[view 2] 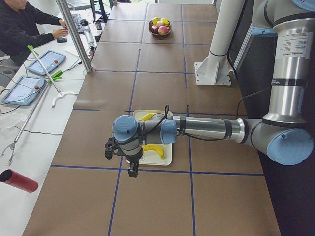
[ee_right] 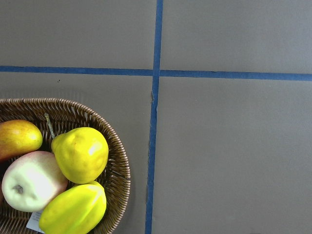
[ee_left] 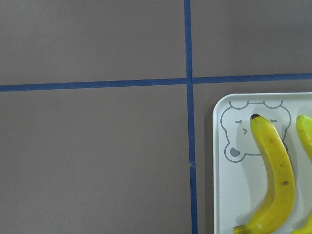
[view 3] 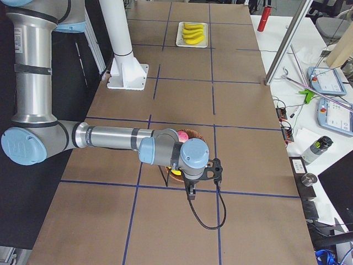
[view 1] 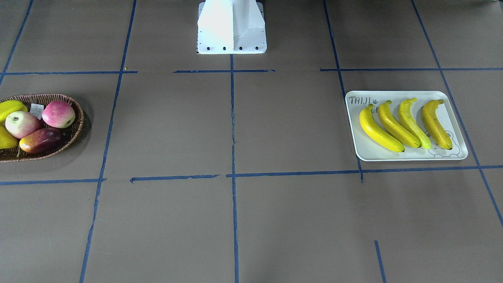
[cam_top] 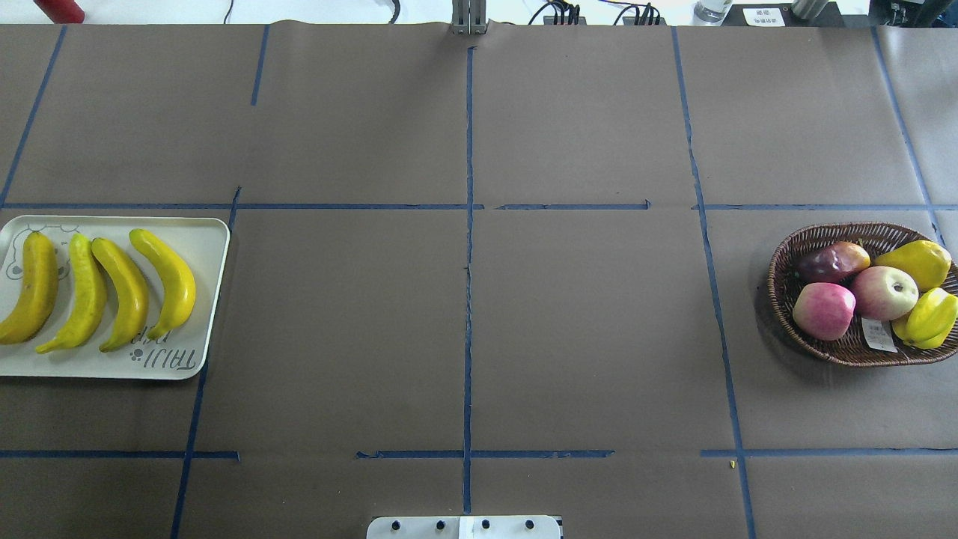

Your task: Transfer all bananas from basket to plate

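Note:
Several yellow bananas [view 1: 377, 131] lie side by side on the off-white plate [view 1: 456, 118], one of them greenish; the overhead view shows the same bananas [cam_top: 127, 292] on the plate [cam_top: 213, 247]. The brown wicker basket [view 1: 76, 129] holds no banana, as the overhead view of the basket [cam_top: 816, 236] also shows. My left gripper [view 2: 132, 169] hangs above the plate's outer end and shows only in the exterior left view. My right gripper [view 3: 192, 190] hangs above the basket's outer end and shows only in the exterior right view. I cannot tell whether either is open or shut.
In the basket are two pink-red apples [cam_top: 823, 311], a dark red mango [cam_top: 831, 262] and rounder yellow fruits [cam_top: 917, 262]. The robot's white base [view 1: 232, 27] stands at mid-table. A person [view 2: 19, 29] sits at a side bench with tablets [view 2: 24, 88].

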You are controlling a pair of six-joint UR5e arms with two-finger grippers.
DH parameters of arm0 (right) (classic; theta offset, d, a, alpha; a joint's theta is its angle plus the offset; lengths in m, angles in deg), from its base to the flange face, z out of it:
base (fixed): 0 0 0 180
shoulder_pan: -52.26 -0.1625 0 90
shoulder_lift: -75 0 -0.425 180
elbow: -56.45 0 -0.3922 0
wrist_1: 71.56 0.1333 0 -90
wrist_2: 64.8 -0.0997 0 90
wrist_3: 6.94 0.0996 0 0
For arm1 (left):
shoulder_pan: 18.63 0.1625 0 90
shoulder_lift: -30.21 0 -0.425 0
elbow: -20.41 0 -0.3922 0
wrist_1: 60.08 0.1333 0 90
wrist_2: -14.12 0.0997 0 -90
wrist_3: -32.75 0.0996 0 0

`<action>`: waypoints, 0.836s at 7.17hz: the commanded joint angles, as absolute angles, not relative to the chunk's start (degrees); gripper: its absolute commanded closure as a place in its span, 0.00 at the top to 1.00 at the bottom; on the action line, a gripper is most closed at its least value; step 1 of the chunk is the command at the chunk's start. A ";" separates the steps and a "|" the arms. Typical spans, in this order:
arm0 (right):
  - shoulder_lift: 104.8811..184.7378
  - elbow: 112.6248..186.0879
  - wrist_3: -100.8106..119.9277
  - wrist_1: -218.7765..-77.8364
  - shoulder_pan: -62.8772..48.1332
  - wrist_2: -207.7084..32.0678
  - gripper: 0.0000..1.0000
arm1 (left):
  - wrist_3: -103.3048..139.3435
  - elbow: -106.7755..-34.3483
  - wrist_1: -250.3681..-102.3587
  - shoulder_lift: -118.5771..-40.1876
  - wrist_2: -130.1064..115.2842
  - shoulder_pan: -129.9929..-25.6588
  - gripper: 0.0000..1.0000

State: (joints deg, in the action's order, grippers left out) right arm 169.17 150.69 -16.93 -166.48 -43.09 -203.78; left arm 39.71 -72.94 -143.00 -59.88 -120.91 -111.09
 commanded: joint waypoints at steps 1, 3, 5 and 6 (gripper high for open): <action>168.87 150.58 -16.96 -166.48 -43.10 -203.75 1.00 | 40.13 -72.32 -143.23 -59.79 -120.88 -111.09 0.99; 168.87 150.49 -16.96 -166.57 -43.10 -203.84 1.00 | 40.57 -71.79 -144.36 -58.92 -120.88 -111.09 0.99; 168.78 150.49 -16.96 -166.48 -43.10 -203.84 1.00 | 40.40 -71.70 -144.99 -58.47 -120.97 -111.09 0.99; 168.69 150.49 -16.96 -166.48 -43.10 -203.84 1.00 | 40.40 -71.70 -144.99 -58.47 -120.97 -111.09 0.99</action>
State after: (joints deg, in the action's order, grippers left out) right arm 168.76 150.50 -16.96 -166.51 -43.10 -203.84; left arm 40.43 -71.75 -144.87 -58.61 -120.96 -111.09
